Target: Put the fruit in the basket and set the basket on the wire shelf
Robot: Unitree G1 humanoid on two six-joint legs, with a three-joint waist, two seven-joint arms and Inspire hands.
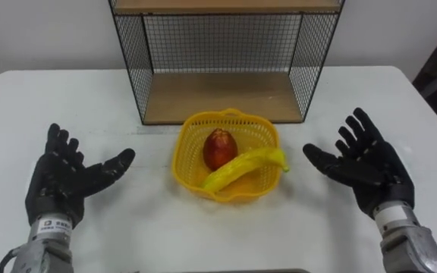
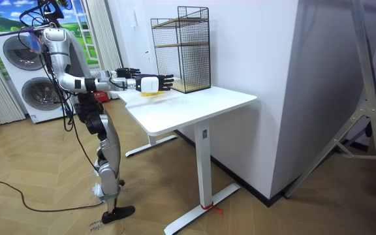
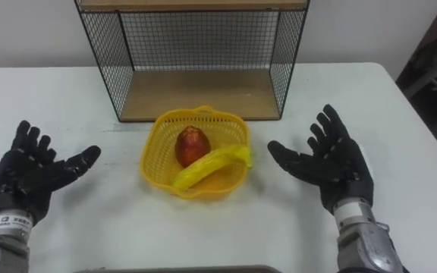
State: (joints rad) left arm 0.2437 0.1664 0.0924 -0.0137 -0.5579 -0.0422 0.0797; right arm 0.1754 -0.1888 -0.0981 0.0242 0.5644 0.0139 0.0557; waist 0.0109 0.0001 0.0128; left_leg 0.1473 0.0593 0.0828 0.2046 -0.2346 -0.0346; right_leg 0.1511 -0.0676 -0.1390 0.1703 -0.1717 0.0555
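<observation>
Palms up with fingers spread and empty, left hand and right hand flanking yellow basket of apple and banana on counter, near wire shelf.

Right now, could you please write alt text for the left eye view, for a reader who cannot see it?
A yellow basket holding a red fruit and a banana sits on a white table before a wire shelf. The open left hand and right hand flank it without touching it.
</observation>
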